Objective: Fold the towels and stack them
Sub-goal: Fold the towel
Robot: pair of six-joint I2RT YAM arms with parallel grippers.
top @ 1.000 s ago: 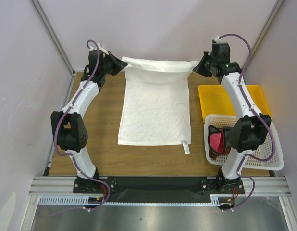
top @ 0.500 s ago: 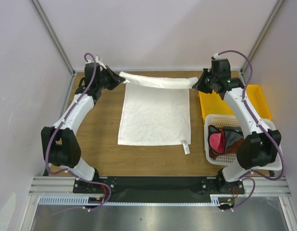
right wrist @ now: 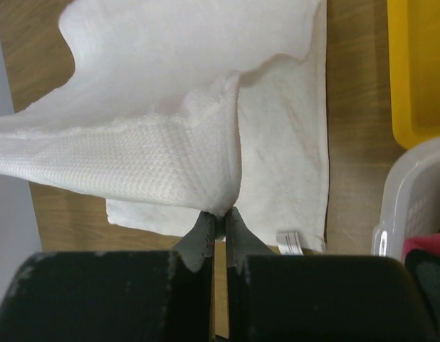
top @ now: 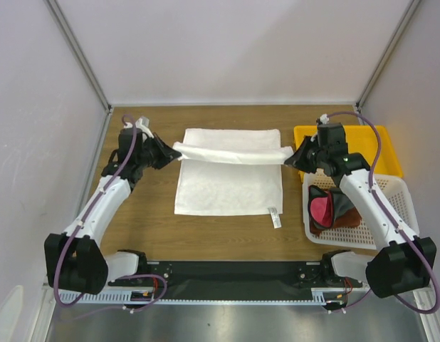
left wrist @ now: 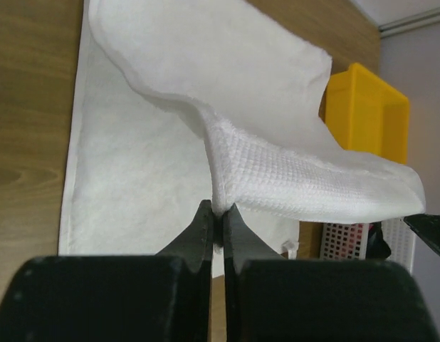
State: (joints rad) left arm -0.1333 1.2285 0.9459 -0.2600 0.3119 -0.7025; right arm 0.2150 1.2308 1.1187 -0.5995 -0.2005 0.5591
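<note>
Both claws are pinched shut on the white towel: the left claw holds one far corner and the right claw the other, and the wrist views show cloth clamped between the closed fingertips on each side. A second ago that far edge was held up by the far edge of the surface. Since then the arms have drawn back and lowered it, so the lifted edge now hangs as a taut band across the towel's middle. The rest of the towel lies flat in the centre of the surface, its near hem and tag toward the near edge. The first fold seems about half made. The held edge probably has to travel on to the near hem and be laid down evenly, or the halves may not line up. The pink towel and brown towel sit bunched in the basket at the right edge, apparently not yet folded. The tray lies beyond it, toward the far right corner.
</note>
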